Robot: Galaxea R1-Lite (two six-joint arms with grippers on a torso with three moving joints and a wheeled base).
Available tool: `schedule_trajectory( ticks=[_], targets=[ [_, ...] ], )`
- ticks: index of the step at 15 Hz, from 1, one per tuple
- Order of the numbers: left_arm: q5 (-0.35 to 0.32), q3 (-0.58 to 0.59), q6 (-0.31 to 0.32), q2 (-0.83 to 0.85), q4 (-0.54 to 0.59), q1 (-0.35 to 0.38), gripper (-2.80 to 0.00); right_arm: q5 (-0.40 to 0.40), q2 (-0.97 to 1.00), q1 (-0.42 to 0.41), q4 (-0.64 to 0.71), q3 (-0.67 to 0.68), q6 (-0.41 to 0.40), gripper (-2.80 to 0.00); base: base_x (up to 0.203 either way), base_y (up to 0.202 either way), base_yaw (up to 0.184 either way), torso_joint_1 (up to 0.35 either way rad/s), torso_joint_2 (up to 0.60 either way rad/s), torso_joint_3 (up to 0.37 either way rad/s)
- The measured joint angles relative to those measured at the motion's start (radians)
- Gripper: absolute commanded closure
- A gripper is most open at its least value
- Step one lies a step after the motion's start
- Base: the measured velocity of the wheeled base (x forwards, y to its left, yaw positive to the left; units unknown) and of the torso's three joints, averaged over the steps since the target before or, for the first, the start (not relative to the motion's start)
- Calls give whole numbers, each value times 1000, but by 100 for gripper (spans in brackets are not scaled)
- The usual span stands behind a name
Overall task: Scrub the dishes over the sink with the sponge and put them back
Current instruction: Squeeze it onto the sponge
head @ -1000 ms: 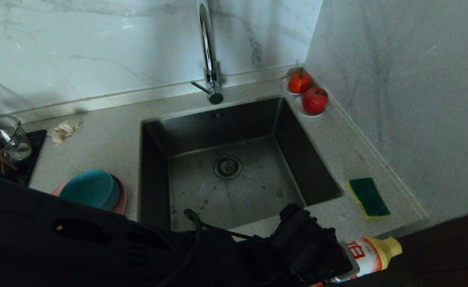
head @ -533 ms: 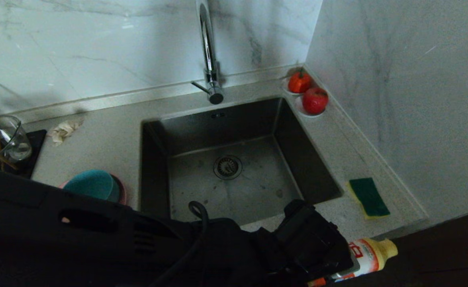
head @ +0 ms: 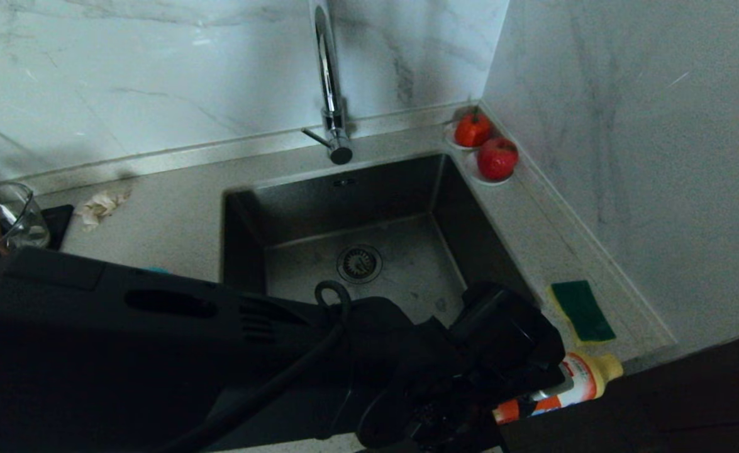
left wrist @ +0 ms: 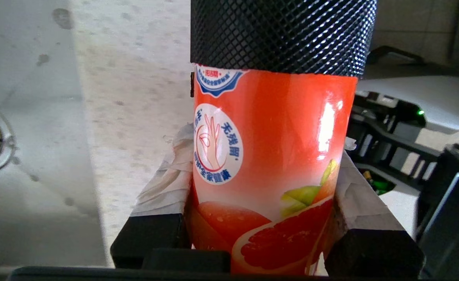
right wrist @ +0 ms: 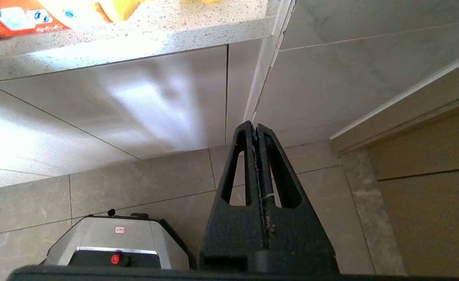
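Note:
My left gripper (head: pixel 533 384) is shut on an orange detergent bottle (head: pixel 570 384) with a yellow cap, held lying sideways over the counter's front edge beside the sink (head: pixel 344 195). Up close, the paper-wrapped fingers (left wrist: pixel 163 187) press both sides of the bottle (left wrist: pixel 276 156), which has a black knurled band round it. The sponge (head: pixel 582 310) lies green face up on the counter right of the sink. My left arm hides the dishes; only a teal sliver of the bowl (head: pixel 155 270) shows. My right gripper (right wrist: pixel 256 128) hangs shut and empty in front of the counter.
A tall chrome faucet (head: pixel 329 82) stands behind the sink. Two saucers with red fruit (head: pixel 497 158) sit in the back right corner. A glass jug with chopsticks (head: pixel 11 220) and a crumpled tissue (head: pixel 99 204) are at the left. Marble walls close the back and right.
My left arm has shifted a little over the sink's front edge with the bottle. It now covers the bowl and plate, which showed before.

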Motion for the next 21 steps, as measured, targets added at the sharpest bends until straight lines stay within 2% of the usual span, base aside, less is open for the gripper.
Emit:
schedule_trajectory(
  ticks=[3, 7, 9, 14, 21],
  targets=[
    [1, -35, 42, 6, 46, 7, 0, 0, 0, 0, 0, 0, 0, 0, 0, 0, 0, 0, 0, 0],
    [18, -165, 44, 27, 220, 13, 0, 0, 0, 0, 0, 0, 0, 0, 0, 0, 0, 0, 0, 0],
    [50, -214, 43, 50, 244, 16, 0, 0, 0, 0, 0, 1, 0, 0, 0, 0, 0, 0, 0, 0],
    [63, -359, 41, 98, 369, 18, 0, 0, 0, 0, 0, 0, 0, 0, 0, 0, 0, 0, 0, 0],
    [100, -391, 29, 154, 285, 33, 0, 0, 0, 0, 0, 1, 0, 0, 0, 0, 0, 0, 0, 0]
  ],
)
